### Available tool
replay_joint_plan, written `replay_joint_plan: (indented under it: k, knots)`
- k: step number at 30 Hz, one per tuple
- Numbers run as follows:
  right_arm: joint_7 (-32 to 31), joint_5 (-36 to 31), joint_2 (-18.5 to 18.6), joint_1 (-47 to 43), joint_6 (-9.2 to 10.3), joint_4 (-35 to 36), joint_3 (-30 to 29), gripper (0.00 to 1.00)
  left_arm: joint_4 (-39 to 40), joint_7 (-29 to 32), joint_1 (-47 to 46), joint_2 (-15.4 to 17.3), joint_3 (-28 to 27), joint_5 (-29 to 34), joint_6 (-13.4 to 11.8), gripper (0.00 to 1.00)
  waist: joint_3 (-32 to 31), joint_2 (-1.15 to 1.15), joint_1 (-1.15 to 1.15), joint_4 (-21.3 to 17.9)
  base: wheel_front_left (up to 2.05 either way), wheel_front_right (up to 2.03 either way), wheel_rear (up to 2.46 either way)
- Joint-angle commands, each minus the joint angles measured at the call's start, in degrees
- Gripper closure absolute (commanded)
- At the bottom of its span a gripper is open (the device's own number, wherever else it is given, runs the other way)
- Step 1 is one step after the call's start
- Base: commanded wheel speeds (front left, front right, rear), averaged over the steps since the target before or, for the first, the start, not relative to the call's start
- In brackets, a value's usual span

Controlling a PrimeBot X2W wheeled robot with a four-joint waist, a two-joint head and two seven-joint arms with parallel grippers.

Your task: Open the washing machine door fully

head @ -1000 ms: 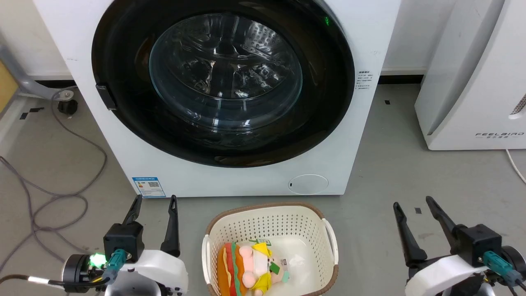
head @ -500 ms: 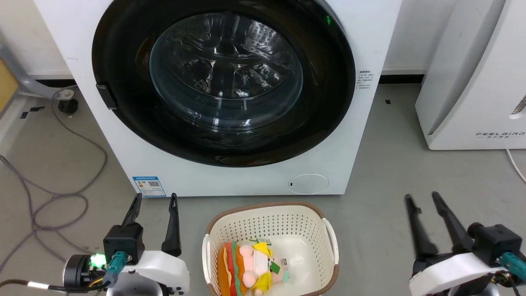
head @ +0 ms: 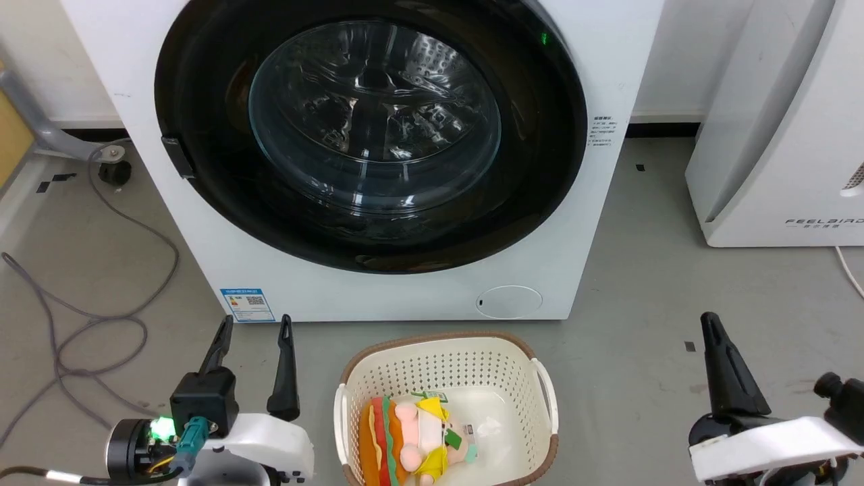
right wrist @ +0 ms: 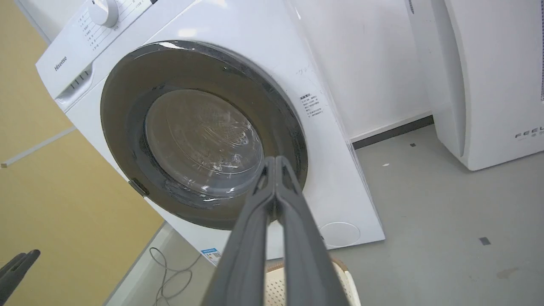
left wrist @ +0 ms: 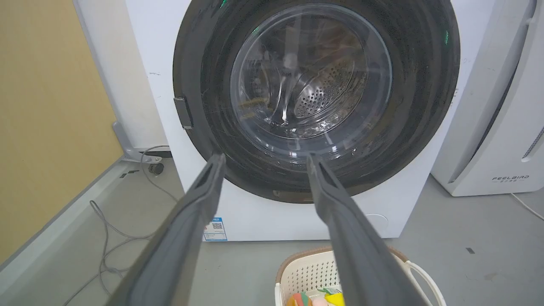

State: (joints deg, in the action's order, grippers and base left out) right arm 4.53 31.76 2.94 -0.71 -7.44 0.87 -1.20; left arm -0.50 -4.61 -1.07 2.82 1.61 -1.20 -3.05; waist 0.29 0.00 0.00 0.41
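The washing machine (head: 378,297) stands on the grey floor (head: 641,270) straight ahead of the robot, and the washing machine door (head: 370,128) lies shut, its glossy black disc flat against the white front, with the clear glass bowl at its centre showing the perforated drum behind. A small dark handle (head: 177,157) sits on the door's left edge in the head view. Below the door, a blue label (head: 246,305) is stuck at the machine's lower left corner and a round flap (head: 509,302) sits low on its right. The left gripper (head: 256,321) hangs at the lower left of the head view, near the machine's base but apart from it, its two long fingers spread wide with nothing between them. The right gripper (head: 712,324) is at the lower right, well apart from the machine; the right wrist view shows its fingers pressed together, holding nothing, and pointing toward the door's lower right rim. Between the two arms a white perforated basket (head: 445,337) with a brown rim rests on the floor just in front of the machine, holding a burger-shaped plush toy (head: 412,439). A white appliance (head: 776,135) stands to the machine's right, and a grey cable (head: 101,324) loops across the floor to its left.
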Motion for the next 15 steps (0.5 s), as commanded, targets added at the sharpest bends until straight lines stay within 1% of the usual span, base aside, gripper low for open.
replay_joint_plan:
  k: [1,6,10,15]
  knots:
    - [0.7,4.0,0.0,0.0,-0.02,-0.2,0.2,1.00,-0.2,-0.5,0.3,0.0,0.3,-0.3,-0.5,0.00,0.0,0.00,0.00,0.1,0.00,0.00,0.00]
    - [1.1,13.7,0.0,0.0,-0.02,-0.2,1.1,1.00,-0.2,-1.1,0.3,0.0,0.4,-0.4,-0.8,0.00,0.1,0.00,0.00,0.2,0.00,0.00,0.00]
    - [0.1,21.7,0.0,0.0,-0.02,-0.7,0.6,1.00,-0.2,-1.6,0.3,0.0,0.6,-0.5,-1.1,0.00,0.2,0.00,0.00,0.3,0.00,0.00,0.00]
    - [-1.1,27.3,0.0,0.8,-0.02,-1.9,-0.7,1.00,-0.1,-2.2,0.1,0.0,0.7,-0.6,-1.4,0.00,0.6,0.00,0.00,0.4,0.00,0.00,0.00]
